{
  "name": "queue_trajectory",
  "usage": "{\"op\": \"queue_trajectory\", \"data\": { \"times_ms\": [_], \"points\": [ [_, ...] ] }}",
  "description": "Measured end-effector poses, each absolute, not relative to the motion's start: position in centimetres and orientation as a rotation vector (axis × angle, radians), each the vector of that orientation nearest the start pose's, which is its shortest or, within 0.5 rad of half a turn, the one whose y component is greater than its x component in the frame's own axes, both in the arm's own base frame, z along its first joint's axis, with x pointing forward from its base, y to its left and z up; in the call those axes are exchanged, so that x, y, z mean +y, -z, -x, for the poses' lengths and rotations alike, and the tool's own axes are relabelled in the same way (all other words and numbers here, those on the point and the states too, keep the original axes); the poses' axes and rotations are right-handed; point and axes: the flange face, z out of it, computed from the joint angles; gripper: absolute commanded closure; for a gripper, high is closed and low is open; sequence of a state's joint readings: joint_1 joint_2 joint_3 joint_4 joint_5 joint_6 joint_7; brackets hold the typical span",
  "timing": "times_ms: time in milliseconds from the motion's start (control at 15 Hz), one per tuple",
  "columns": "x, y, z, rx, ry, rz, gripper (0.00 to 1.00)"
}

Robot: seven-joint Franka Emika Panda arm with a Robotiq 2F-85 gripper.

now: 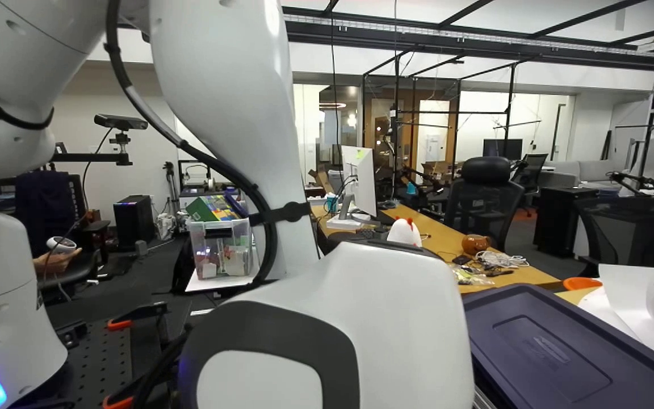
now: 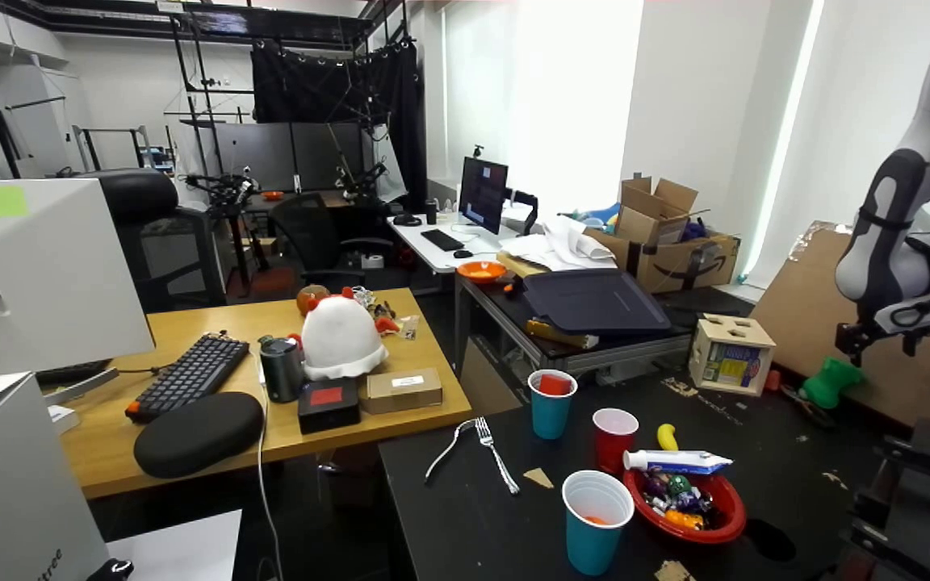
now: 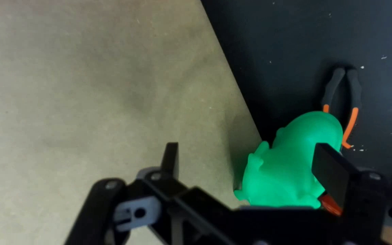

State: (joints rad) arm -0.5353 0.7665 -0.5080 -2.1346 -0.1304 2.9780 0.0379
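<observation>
Gripper (image 3: 247,149) released, jaws spread well apart, nothing grasped. Just below: green toy (image 3: 294,170), rounded, with stubby limbs, close beside the straight lower edge of a cardboard panel (image 3: 114,85). In the wrist view, one fingertip in front of part of the toy, the opposite one over cardboard alone; whether touching, cannot tell. Cramped on that side: cardboard sloping up behind the gripper in an exterior view. On the toy's other side, pliers (image 3: 355,88) with dark and orange handles, lower end hidden by the toy. Past the pliers, more room: black table (image 3: 301,44) with small pale flecks. In an exterior view, wooden box (image 2: 731,355) with cut-out holes near the toy, small red piece (image 2: 772,381) between the two. Then a wide stretch of tabletop before the yellow banana (image 2: 666,437) and the red bowl (image 2: 719,536), white-and-blue tube (image 2: 675,461) lying across the bowl. Farther off, near the table's corner, fork (image 2: 500,460) beside a curved utensil (image 2: 446,450), with a turquoise cup (image 2: 550,415) holding a red block (image 2: 554,386) close to the edge.
</observation>
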Motion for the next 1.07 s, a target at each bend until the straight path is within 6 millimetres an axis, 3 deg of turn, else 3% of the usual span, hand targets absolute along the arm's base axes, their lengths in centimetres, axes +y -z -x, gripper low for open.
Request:
{"op": "queue_trajectory", "data": {
  "times_ms": [200,467,800,867,1067],
  "points": [
    [-50.7,-9.7,-30.2,1.341,-0.035,3.281,0.00],
    [-51.3,-9.4,-33.0,1.307,0.051,3.277,0.00],
    [-50.8,-6.9,-33.2,1.293,0.049,3.208,0.00],
    [-50.8,-6.3,-32.9,1.297,0.040,3.194,0.25],
    [-50.8,-4.9,-32.1,1.307,0.013,3.176,0.42]
  ]
}}
